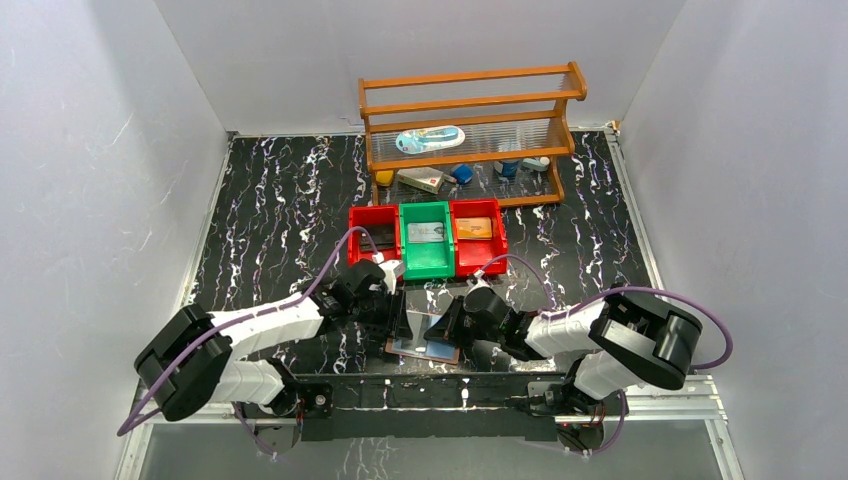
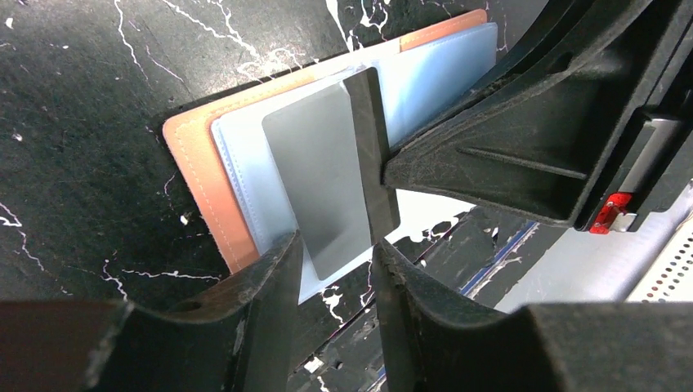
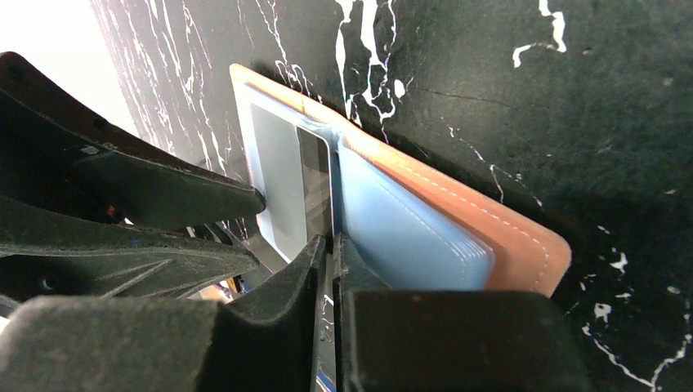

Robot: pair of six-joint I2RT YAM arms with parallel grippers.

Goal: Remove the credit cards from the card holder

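The card holder (image 1: 425, 347) lies open near the table's front edge, pinkish-brown leather (image 2: 194, 159) with pale blue sleeves (image 3: 409, 233). A silver-grey credit card (image 2: 323, 180) with a black stripe sits in a raised sleeve, and it also shows in the right wrist view (image 3: 279, 184). My left gripper (image 2: 335, 245) is open, its fingers on either side of the card's lower end without touching it. My right gripper (image 3: 331, 245) is slightly open around the thin edge of that sleeve beside the stripe. In the top view the left gripper (image 1: 400, 322) and right gripper (image 1: 447, 325) meet over the holder.
Three bins stand in a row behind the grippers: a red bin (image 1: 374, 222), a green bin (image 1: 427, 262) with a grey card, and a red bin (image 1: 478, 248) with an orange card. A wooden shelf (image 1: 470, 100) with small items stands at the back.
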